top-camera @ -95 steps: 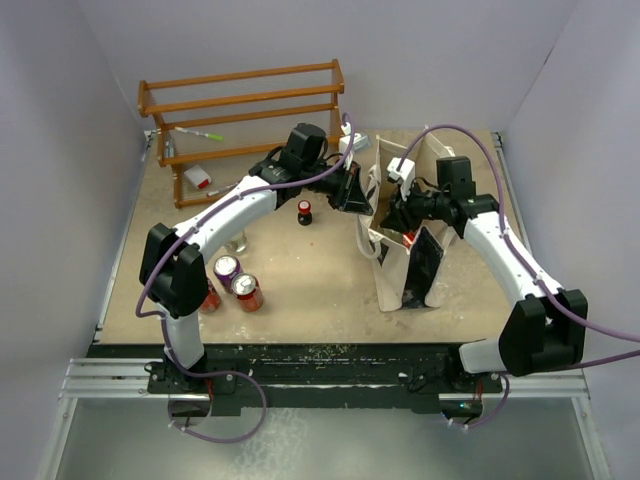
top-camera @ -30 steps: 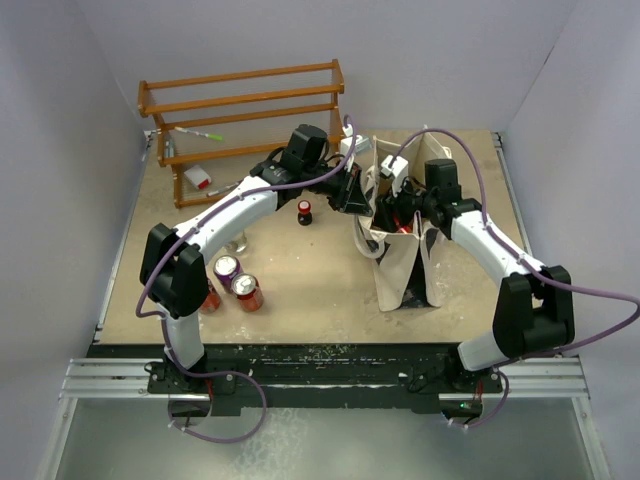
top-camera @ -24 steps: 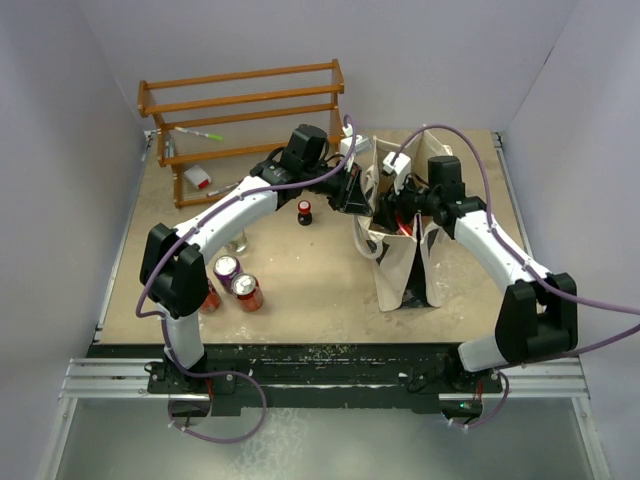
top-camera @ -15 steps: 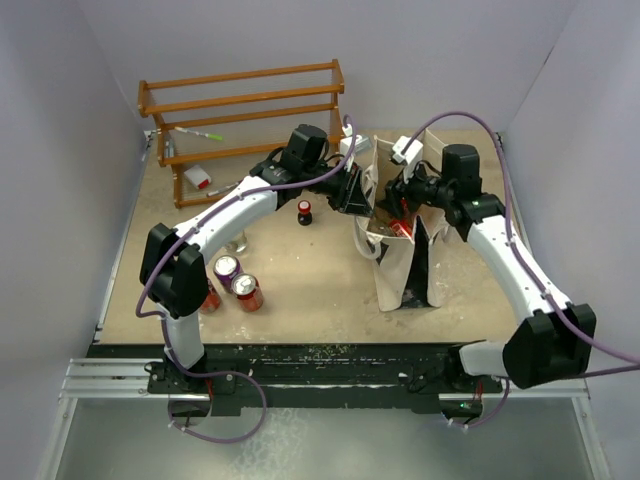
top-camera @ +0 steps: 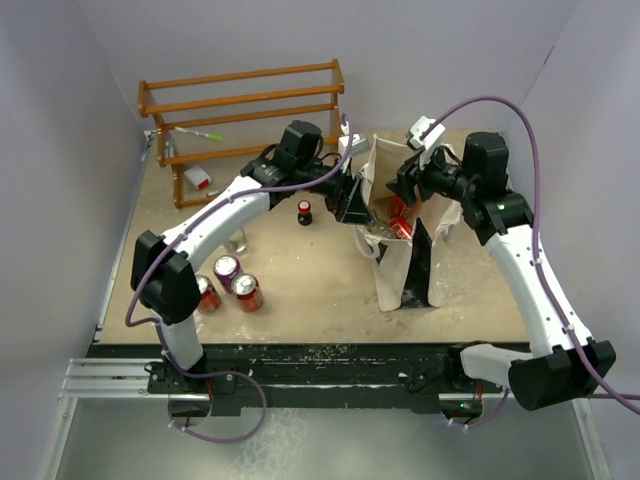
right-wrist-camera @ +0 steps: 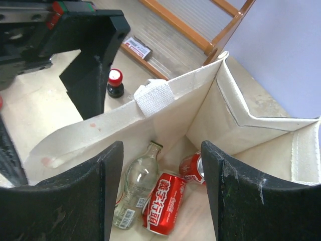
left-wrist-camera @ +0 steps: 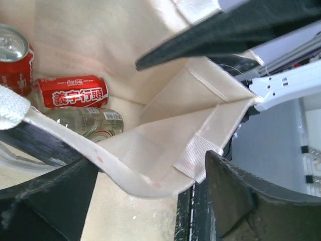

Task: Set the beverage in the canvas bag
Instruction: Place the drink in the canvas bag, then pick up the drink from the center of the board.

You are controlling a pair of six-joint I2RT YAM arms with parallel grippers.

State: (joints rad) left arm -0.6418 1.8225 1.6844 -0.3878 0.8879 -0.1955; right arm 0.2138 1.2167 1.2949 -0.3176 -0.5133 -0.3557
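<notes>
On the overhead camera, the tall cream canvas bag with its black printed panel stands open on the right half of the tan board tabletop. My left end effector sits at the bag's left rim, and my right end effector hangs above its mouth. Loose drink cans stand near the left arm's base. A small dark bottle with a red cap stands left of the bag.

On the left wrist camera, the jaws are spread wide, straddling the bag's rim and pinching nothing. Past the rim, on the bag's floor, a red cola can with Chinese lettering lies on its side. A clear glass bottle lies just beside it, and a second red can is close by.

On the right wrist camera, the fingers are wide apart and empty, looking down on the same drinks. I judge the beverage is in the bag, though I can't say which drink it is.

What's left is backing out. I'd draw the left arm straight away from the rim so the cloth and the cream strap handle don't catch. I'd lift the right arm vertically, since the bag is soft and could fold or tip.

The tabletop is scuffed with pale smears. Plain pale walls close it in, and an orange-brown wooden rack fills the far left corner.
</notes>
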